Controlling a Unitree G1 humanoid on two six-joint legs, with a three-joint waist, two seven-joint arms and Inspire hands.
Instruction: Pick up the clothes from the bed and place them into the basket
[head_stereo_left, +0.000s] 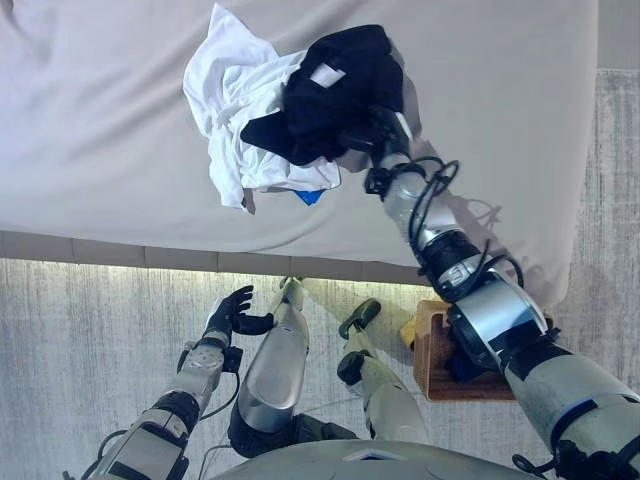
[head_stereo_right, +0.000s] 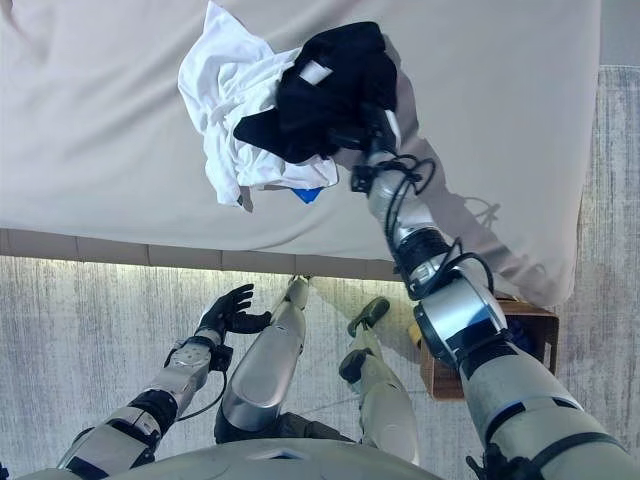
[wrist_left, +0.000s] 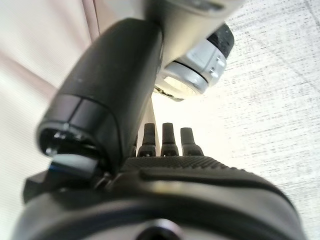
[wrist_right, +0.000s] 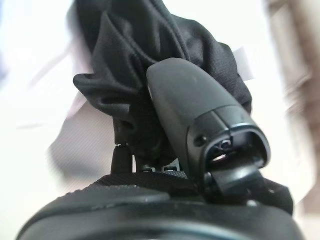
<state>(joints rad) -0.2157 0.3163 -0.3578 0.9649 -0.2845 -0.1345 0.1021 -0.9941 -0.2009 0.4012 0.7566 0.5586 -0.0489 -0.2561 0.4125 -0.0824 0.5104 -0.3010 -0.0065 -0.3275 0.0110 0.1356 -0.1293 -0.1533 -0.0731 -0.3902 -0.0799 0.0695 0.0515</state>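
Note:
A black garment (head_stereo_left: 340, 80) and a crumpled white garment (head_stereo_left: 228, 90) lie together on the grey bed (head_stereo_left: 100, 150), with a bit of blue cloth (head_stereo_left: 310, 197) under the white one. My right hand (wrist_right: 190, 100) reaches over the bed and is shut on the black garment (wrist_right: 130, 55). Its thumb presses into the bunched cloth, which drapes over the hand. The brown basket (head_stereo_left: 432, 362) stands on the floor by the bed's near edge, under my right arm. My left hand (head_stereo_left: 232, 312) hangs low over the floor, open and empty, fingers (wrist_left: 169, 139) straight.
The bed's near edge (head_stereo_left: 120, 250) runs across the view with a lit strip below it. A grey carpet (head_stereo_left: 80, 340) covers the floor. The basket also shows in the right eye view (head_stereo_right: 530, 335), with dark blue cloth inside.

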